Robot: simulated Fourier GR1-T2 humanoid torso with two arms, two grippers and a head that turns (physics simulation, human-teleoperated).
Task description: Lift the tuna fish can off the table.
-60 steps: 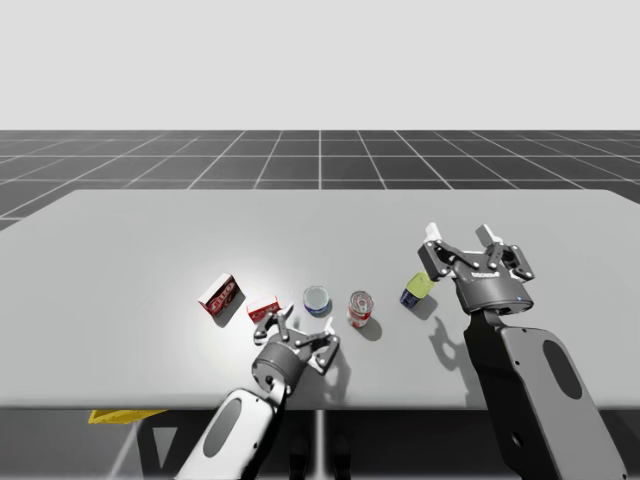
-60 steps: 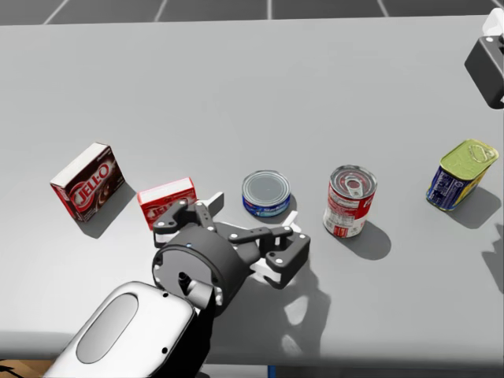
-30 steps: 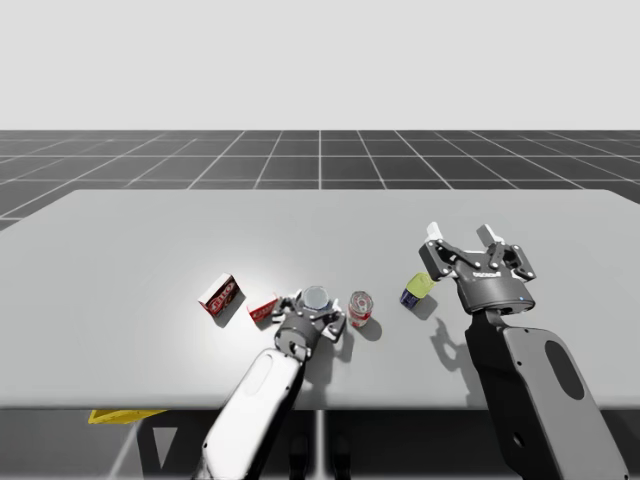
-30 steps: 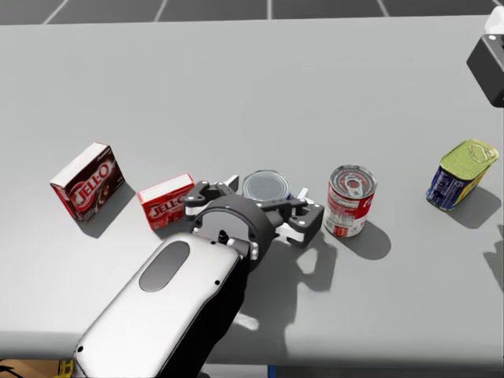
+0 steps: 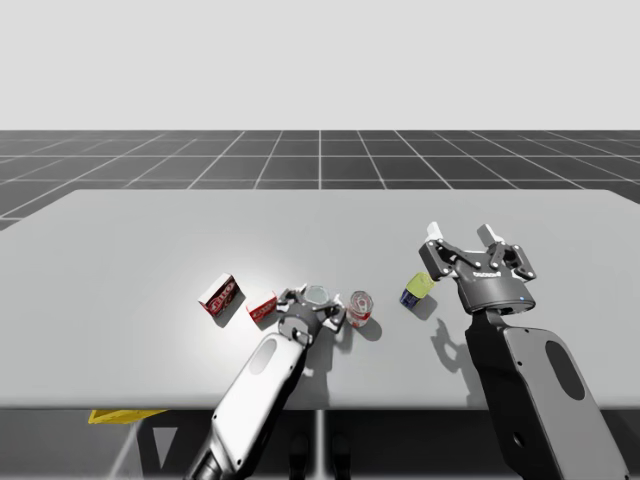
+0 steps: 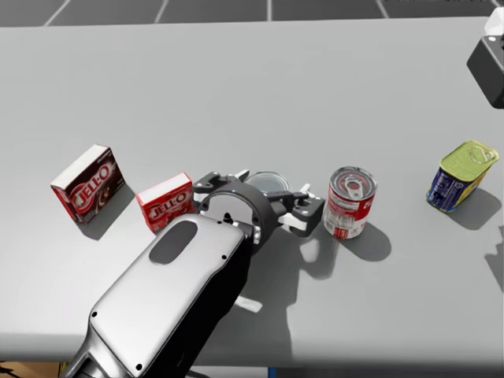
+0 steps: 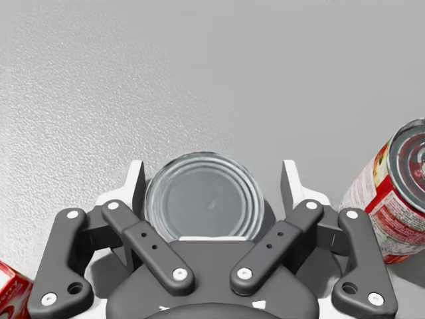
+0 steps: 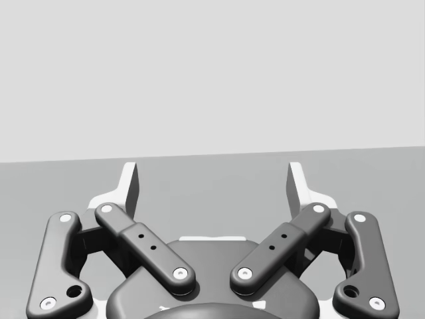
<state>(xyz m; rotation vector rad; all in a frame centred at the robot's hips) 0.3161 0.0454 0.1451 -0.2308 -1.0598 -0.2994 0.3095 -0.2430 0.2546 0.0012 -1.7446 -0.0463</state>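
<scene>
Left wrist view looks almost straight down on the tuna can [image 7: 204,197], which stands upright on the desk [image 7: 199,66], flat round lid facing up and its short axis vertical. It sits squarely between the left fingers [image 7: 135,193], close up toward the palm. Those fingers are spread: one pad is just beside the can's wall, the other has a sliver of desk showing in between, so nothing is gripped yet. A red-and-white soup can [image 7: 398,193] stands just outside one finger, near but apart, and the corner of a red box [image 7: 10,292] lies outside the other. From the high view the right fingers [image 5: 432,235] are spread and empty, well apart from the tuna can and near a yellow-topped can [image 5: 417,288]; the left arm is plainly the one placed for the job. To my eye the coming move turns on closing across the round wall, low enough to catch that short side rather than skate over the rim, then rising straight up clear of the soup can.
</scene>
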